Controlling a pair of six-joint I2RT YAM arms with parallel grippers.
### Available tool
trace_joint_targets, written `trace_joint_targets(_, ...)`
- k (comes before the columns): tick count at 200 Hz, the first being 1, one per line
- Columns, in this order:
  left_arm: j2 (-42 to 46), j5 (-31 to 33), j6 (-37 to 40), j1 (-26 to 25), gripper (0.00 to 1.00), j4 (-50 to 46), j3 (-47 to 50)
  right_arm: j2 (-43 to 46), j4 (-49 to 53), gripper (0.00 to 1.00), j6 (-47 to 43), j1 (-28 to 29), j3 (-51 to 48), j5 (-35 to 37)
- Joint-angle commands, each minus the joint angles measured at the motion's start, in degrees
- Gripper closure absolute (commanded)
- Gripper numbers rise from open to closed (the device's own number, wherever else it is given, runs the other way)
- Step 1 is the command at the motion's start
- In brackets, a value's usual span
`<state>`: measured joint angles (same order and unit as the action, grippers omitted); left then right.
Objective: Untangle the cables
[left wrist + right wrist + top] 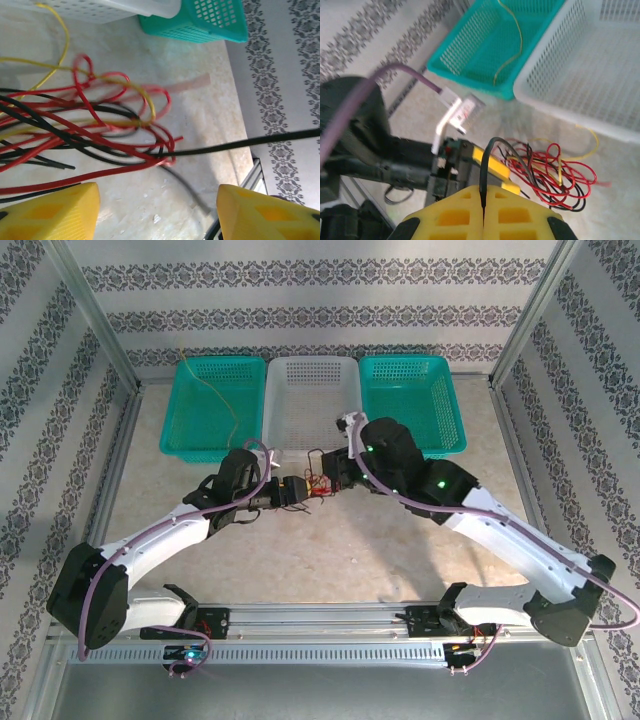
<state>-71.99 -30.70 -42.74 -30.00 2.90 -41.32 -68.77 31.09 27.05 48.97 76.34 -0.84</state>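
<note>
Hovering released just short of the tangle, the left tool pins nothing, so the red, yellow and black cables lie loose on the surface between the two tools. The right tool is clenched on one black cable, and I judge that a pull could drag or tighten the whole knot.

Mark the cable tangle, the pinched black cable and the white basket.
cable tangle (560, 172), right wrist view, red loops.
black cable (483, 180), right wrist view, just above the pinch.
white basket (310, 360), top view, far rim.
</note>
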Motion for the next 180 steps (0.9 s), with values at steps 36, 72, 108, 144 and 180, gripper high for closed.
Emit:
trace_joint_targets(36,3.15,-0.87,-0.52,-1.47,0.28,6.98,-4.20,4.37,-0.86,1.00,-2.72,0.16,9.11,0.79)
trace_joint_targets(72,1.13,-1.37,-1.34,-1.47,0.28,7.91,-3.73,5.38,-0.06,1.00,-3.63,0.16,15.08,1.38)
trace_joint_targets(108,0.00,-1.21,-2.00,-1.48,0.29,8.44,-1.59,6.17,1.37,1.00,-7.04,0.08,21.57,4.92)
trace_joint_targets(144,-2.34,-1.15,-3.62,-1.73,0.30,9.75,-0.45,5.85,2.49,1.00,-10.70,-0.40,26.73,8.19)
trace_joint_targets(180,-3.51,-0.19,-5.26,-2.21,0.32,11.52,0.61,5.75,4.04,1.00,-10.79,-3.08,27.01,10.86)
